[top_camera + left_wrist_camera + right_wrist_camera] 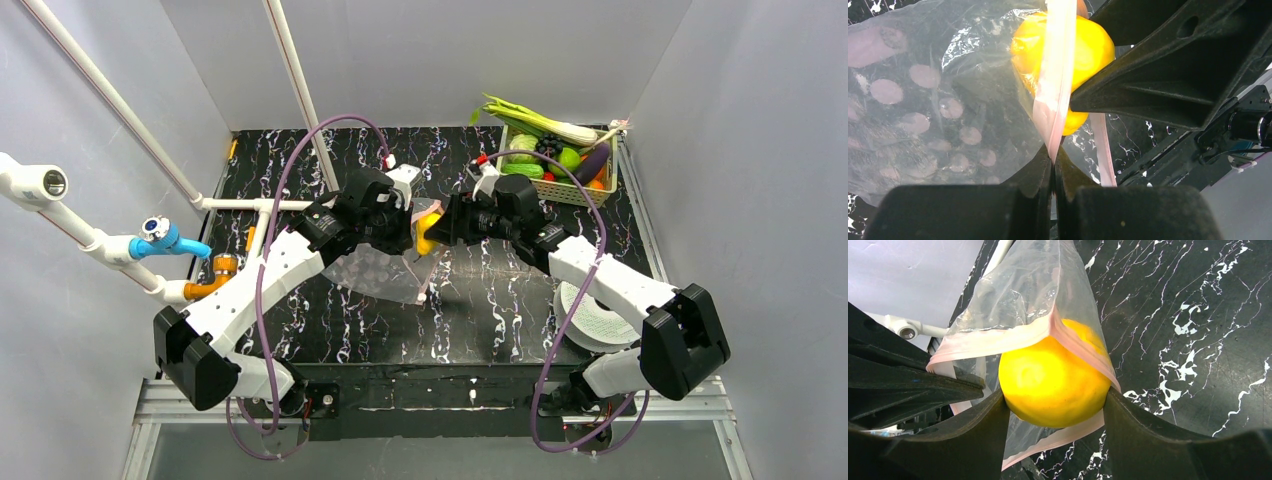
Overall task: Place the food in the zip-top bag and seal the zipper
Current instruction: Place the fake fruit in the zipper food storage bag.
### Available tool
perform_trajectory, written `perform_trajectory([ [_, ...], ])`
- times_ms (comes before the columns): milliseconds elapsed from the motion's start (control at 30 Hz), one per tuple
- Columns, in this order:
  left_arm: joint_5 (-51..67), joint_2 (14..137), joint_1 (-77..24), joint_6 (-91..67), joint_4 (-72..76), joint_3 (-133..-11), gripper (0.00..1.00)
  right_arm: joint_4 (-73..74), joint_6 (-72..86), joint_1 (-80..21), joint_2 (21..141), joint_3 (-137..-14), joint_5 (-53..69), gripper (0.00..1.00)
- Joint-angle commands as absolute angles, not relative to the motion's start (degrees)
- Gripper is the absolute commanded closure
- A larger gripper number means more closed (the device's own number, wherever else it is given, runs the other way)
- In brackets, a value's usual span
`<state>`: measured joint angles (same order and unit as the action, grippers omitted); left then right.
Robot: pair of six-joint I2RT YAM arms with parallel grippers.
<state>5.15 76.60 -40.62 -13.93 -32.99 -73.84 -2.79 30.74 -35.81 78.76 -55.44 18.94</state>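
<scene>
My right gripper point(1054, 394) is shut on a yellow toy fruit point(1053, 377), one finger on each side of it. The fruit sits in the mouth of the clear zip-top bag point(1018, 295), with the pink zipper point(993, 340) draped over its top and another pink edge passing under it. My left gripper point(1054, 157) is shut on the pink zipper point(1055, 75) and holds that edge up, the fruit point(1093, 47) just behind it. From above, both grippers meet at the table's middle around the fruit point(428, 232), and the bag point(375, 272) hangs down towards the left.
A pale green mesh basket point(603, 193) at the back right holds several more toy foods, with a long leek point(530, 118) across its top. A white round disc point(590, 318) lies beside the right arm. White pipes with blue and orange fittings point(165, 240) stand at the left.
</scene>
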Motion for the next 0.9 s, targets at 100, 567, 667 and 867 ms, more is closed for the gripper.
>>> perform_trajectory([
  [100, 5.64, 74.5, -40.63, -13.58, -32.5, -73.02, 1.0, -2.99, 31.06, -37.62, 78.85, -57.81, 18.64, 0.54],
  [567, 4.86, 73.83, -40.64, -13.89, -31.38, -72.13, 1.0, -0.8, 29.13, -38.14, 74.44, -56.57, 16.04, 0.1],
  [667, 4.62, 73.86, -40.66, -13.89, -31.35, -72.07, 1.0, -0.62, 29.11, -38.14, 73.57, -57.06, 15.65, 0.1],
  [867, 4.66, 74.0, -40.62, -13.93, -31.22, -71.97, 1.0, 2.53, 28.96, -38.01, 71.89, -58.87, 13.53, 0.12],
])
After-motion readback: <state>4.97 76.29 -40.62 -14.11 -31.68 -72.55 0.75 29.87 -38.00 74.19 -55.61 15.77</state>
